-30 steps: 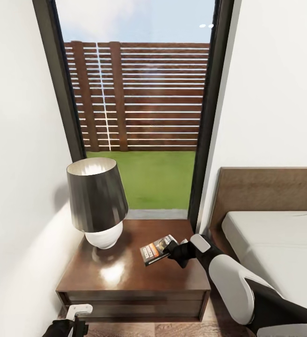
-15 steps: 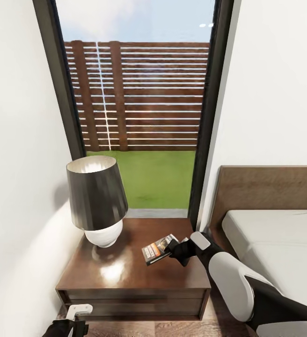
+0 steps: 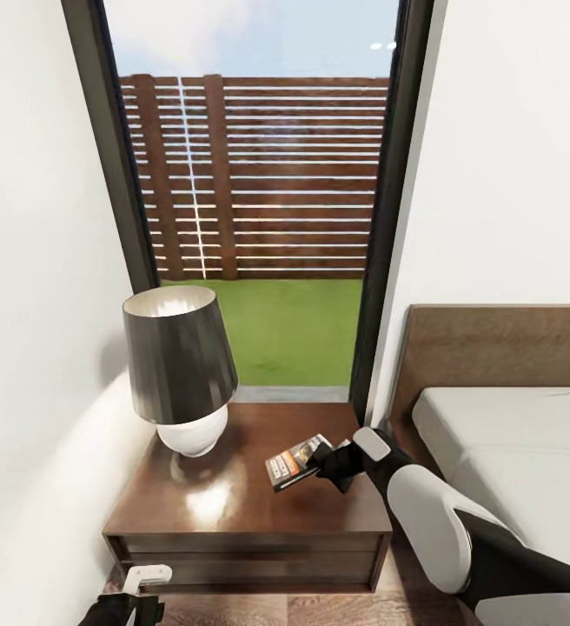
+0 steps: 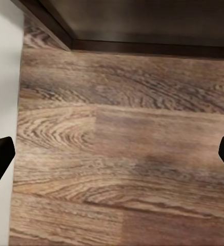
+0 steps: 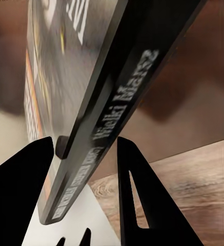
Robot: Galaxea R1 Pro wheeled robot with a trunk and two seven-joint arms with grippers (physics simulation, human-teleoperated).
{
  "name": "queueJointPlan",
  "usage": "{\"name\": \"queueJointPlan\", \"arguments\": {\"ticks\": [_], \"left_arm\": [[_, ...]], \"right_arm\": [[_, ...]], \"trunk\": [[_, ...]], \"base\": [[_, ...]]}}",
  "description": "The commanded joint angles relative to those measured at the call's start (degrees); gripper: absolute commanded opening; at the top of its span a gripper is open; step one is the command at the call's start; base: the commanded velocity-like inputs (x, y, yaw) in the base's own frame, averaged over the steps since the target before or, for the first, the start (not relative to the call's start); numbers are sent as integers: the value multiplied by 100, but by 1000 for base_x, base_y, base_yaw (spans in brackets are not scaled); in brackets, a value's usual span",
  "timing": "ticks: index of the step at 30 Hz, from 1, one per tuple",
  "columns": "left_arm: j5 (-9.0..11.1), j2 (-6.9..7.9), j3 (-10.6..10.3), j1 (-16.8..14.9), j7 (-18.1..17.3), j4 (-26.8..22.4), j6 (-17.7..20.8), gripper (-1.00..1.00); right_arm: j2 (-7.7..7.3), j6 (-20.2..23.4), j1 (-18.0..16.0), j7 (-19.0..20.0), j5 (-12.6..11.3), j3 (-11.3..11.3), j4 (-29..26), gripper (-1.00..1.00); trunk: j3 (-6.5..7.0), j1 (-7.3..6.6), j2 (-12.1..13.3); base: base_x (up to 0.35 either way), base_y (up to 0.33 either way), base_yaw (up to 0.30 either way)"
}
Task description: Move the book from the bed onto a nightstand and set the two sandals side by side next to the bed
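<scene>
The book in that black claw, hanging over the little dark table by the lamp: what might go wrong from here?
The right tool pinches the book only near one edge, tilted above the nightstand. If let go from there, it could land on a corner and slide, perhaps toward the front edge. A swing leftward might bump the lamp. The right wrist view shows the fingers on a thin strip of spine, so it might slip early.

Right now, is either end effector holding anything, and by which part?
The right end effector holds the book by its edge, above the nightstand. The left end effector is open, holding nothing.
</scene>
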Motion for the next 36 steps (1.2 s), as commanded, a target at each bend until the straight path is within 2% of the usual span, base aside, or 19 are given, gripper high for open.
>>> {"name": "queueJointPlan", "arguments": {"ticks": [1, 6, 11, 13, 20, 23, 32, 36], "left_arm": [[-40, -7, 36, -4, -28, -16, 21, 100], [-41, -8, 36, -4, -28, -16, 21, 100], [-42, -13, 36, -4, -28, -16, 21, 100], [-43, -14, 36, -4, -28, -16, 21, 100], [-44, -14, 36, -4, -28, -16, 22, 100], [-44, -14, 36, -4, -28, -16, 22, 100], [-44, -15, 36, -4, -28, -16, 24, 100], [-44, -16, 36, -4, -28, -16, 24, 100]], "right_arm": [[2, 14, -8, -90, -71, -2, -13, -100], [2, 14, -27, -179, -214, -4, -10, -100], [2, 14, -35, -321, -354, 1, -10, -100], [2, 14, -39, -373, -379, 0, -11, -100], [2, 14, -45, -447, -415, -4, -12, -100], [2, 14, -53, -462, -420, -3, -11, -100], [2, 14, -62, -474, -424, -3, -12, -100], [2, 14, -62, -475, -424, 1, -11, -100]], "trunk": [[-6, -1, -3], [-6, -1, -3], [-96, 109, -203], [-96, 109, -203], [-96, 109, -203], [-150, 175, -323], [-150, 175, -323], [-185, 219, -404]], "base": [[0, 0, 0], [0, 0, 0], [0, 0, 0], [0, 0, 0], [0, 0, 0], [0, 0, 0], [0, 0, 0], [0, 0, 0]]}}
